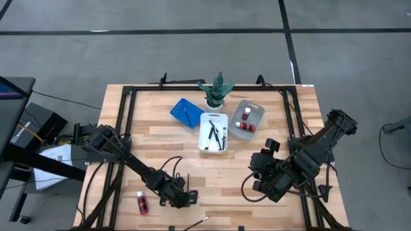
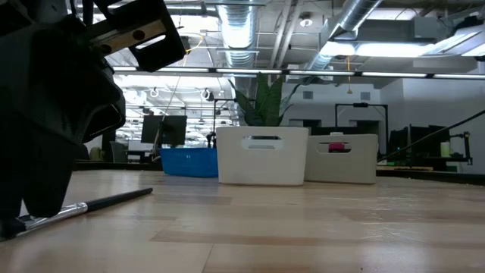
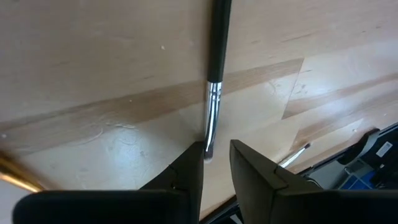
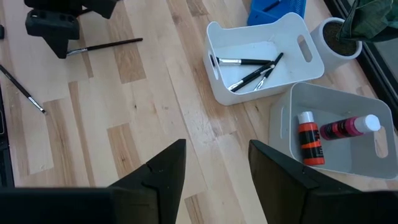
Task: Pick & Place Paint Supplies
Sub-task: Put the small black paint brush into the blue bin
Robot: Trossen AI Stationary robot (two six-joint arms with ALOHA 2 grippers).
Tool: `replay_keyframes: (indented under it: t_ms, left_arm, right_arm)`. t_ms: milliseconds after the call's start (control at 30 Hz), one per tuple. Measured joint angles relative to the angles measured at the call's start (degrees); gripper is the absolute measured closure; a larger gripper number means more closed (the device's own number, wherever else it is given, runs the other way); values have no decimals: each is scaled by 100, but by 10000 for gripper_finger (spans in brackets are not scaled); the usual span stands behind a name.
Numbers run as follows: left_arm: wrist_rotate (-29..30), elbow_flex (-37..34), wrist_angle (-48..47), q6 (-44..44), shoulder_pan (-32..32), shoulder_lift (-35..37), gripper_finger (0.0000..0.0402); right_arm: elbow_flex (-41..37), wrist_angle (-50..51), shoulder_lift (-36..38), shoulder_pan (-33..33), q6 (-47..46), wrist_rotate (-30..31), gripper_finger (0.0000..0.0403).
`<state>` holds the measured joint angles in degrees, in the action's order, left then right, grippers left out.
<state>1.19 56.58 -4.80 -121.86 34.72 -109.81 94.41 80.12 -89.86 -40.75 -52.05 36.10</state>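
- A light wooden table (image 1: 160, 138) of planked boards, with a black metal frame along its edges.
- A blue tray (image 1: 186, 112), a white tray (image 1: 214, 132) and a grey tray (image 1: 247, 119) stand near the far edge, close together.
- A small potted plant (image 1: 216, 92) stands just behind the white tray.
- A dark-handled paintbrush (image 3: 213, 78) lies flat near the front left.
- A red bottle (image 1: 142, 203) lies near the front left edge.
- Another paintbrush (image 1: 196, 222) lies at the front edge.
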Motion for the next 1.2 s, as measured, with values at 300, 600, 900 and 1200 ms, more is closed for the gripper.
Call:
replay_keyframes:
  t_ms: [300, 600, 900, 1200]
  left_arm:
    - [-54, -4, 2, 9, 107, -1, 325]
    - [-184, -7, -56, 294, 113, -1, 359]
    - [37, -10, -79, 468, 107, -1, 399]
    - [521, -23, 264, 789, 145, 56, 401]
  right_arm:
    - [0, 5, 0, 0, 0, 15, 233]
    - [0, 20, 0, 43, 2, 17, 233]
    - [0, 46, 0, 81, 15, 19, 233]
    - [0, 85, 0, 79, 91, 20, 233]
